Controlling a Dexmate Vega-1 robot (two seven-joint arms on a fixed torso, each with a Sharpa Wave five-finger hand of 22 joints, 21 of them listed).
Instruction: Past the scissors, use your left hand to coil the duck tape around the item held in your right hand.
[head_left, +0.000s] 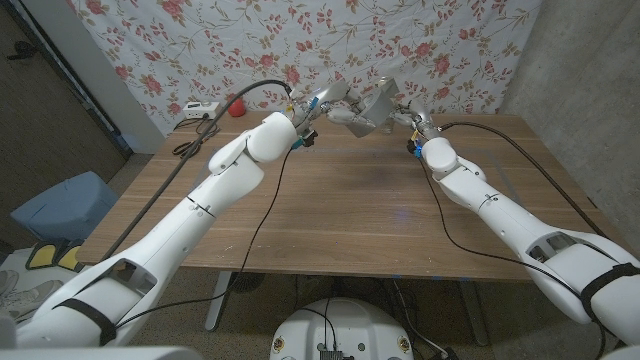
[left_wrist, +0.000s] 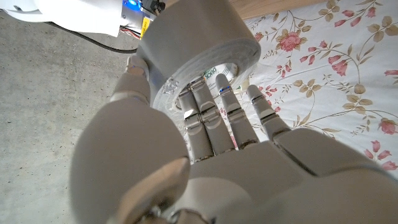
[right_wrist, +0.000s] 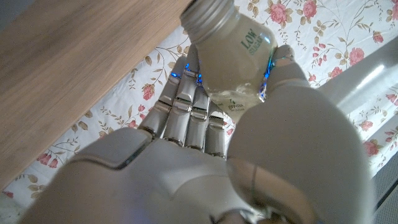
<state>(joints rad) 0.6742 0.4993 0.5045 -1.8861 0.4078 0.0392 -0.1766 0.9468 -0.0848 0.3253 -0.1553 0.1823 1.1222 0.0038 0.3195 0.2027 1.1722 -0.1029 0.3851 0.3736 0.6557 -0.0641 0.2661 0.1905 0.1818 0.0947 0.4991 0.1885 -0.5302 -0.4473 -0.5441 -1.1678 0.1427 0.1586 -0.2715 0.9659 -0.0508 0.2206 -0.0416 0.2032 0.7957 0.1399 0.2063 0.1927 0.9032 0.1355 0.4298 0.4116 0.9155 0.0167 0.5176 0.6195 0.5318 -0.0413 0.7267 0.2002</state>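
Note:
My left hand (head_left: 335, 103) is raised over the table's far edge and holds a grey duck tape roll (head_left: 377, 100). In the left wrist view its fingers (left_wrist: 214, 118) reach into the core of the tape roll (left_wrist: 199, 46), with the thumb on the outer side. My right hand (head_left: 408, 118) is raised just right of the roll and grips a pale bottle (right_wrist: 233, 46) with a threaded open neck and a "LOW SUGAR" label. The right hand (right_wrist: 205, 162) wraps the bottle's body, thumb on one side and fingers behind. In the head view the roll partly hides the bottle.
The wooden table (head_left: 340, 215) spreads in front of both hands. A white power strip (head_left: 196, 110) and a red object (head_left: 237, 108) sit at its far left corner, with black cables trailing there. A floral cloth (head_left: 430, 45) hangs behind. A blue cushion (head_left: 60, 205) lies on the floor at left.

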